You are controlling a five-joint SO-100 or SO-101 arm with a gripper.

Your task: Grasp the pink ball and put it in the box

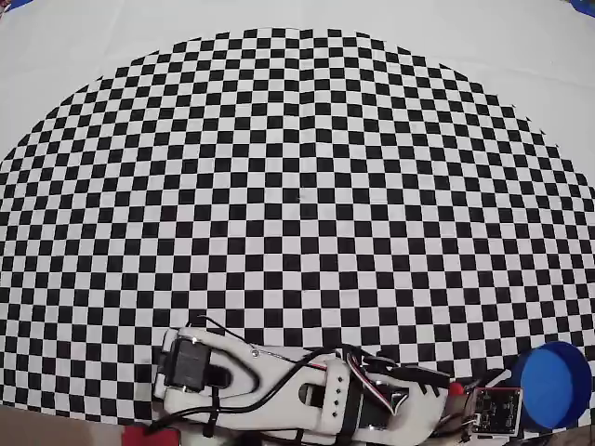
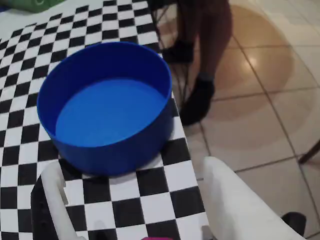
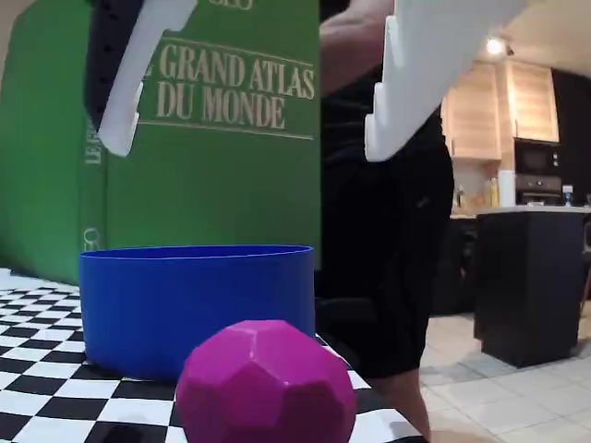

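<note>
The pink ball (image 3: 266, 383) lies on the checkered cloth just before the empty blue box (image 3: 197, 300), under the spread, empty gripper (image 3: 249, 138) — faceted, probably hard and light — so pinch squarely across its middle.

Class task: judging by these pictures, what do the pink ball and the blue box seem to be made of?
The pink ball looks like matte plastic, possibly 3D-printed: its surface is flat facets with soft highlights. The blue box seems smooth moulded plastic with a slight sheen: thin even wall, uniform colour, no seams showing.
</note>
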